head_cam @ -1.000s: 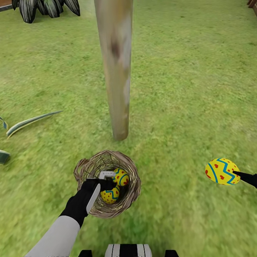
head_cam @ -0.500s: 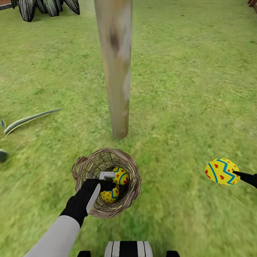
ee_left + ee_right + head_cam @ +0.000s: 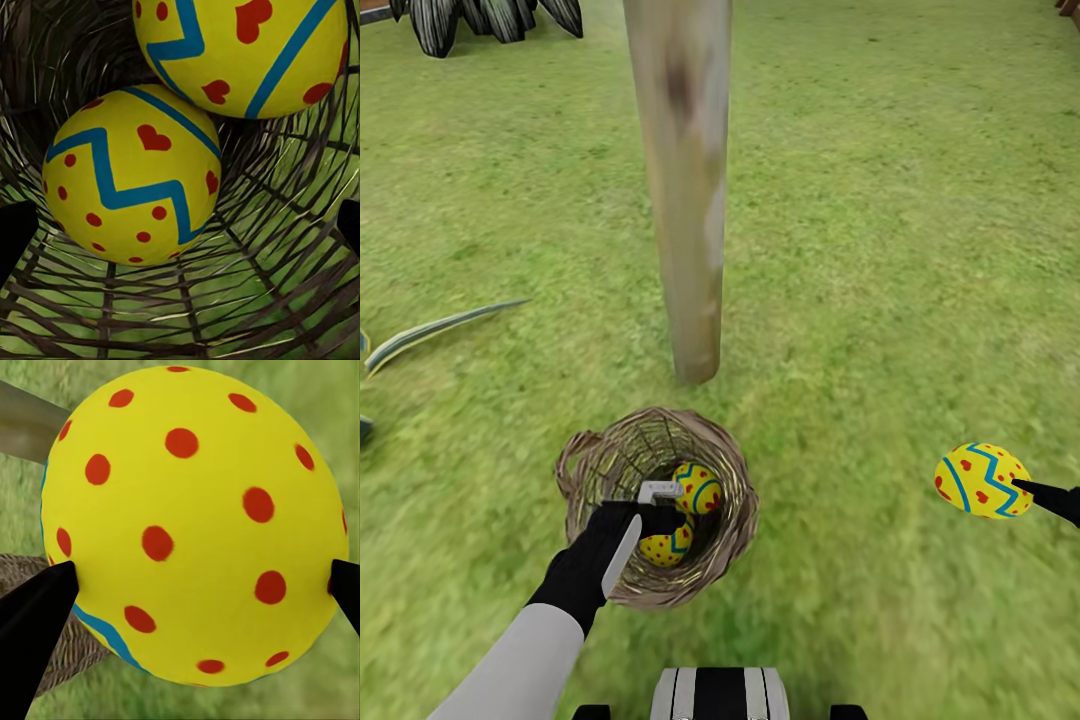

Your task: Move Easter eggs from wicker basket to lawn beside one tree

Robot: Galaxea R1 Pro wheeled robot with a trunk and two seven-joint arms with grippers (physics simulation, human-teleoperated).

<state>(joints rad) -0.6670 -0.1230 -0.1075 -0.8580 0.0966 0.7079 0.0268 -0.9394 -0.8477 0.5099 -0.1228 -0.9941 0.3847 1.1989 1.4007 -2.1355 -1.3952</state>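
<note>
A: On the lawn [image 3: 880, 300] just short of the tree [image 3: 685, 190], what has changed in the last second?

B: Very little with the arms. The whole head view has slid a touch, so the camera has moved; the wicker basket [image 3: 732, 520] and trunk sit slightly higher in it than before. The left gripper [image 3: 660, 505] remains down inside the basket and the right gripper [image 3: 1025, 490] holds its egg [image 3: 980, 480] in the same spot.

A: So where do the eggs stand?

B: One is out, carried above the grass well to the right of the basket. Two remain inside: the nearer egg [image 3: 665, 545] and the farther egg [image 3: 698, 488], touching each other. I judge the task roughly a third along, with nothing yet set down by the tree.

A: And the hands?

B: The right one pinches its egg, both fingertips [image 3: 41, 600] pressed on the shell. The left reaches forward and down over the near rim; in its wrist view the nearer egg [image 3: 131, 176] lies between dark fingertips spread wide at either edge, not yet touching it.

A: Next?

B: Probably closing on that egg, minding the weave.
</note>
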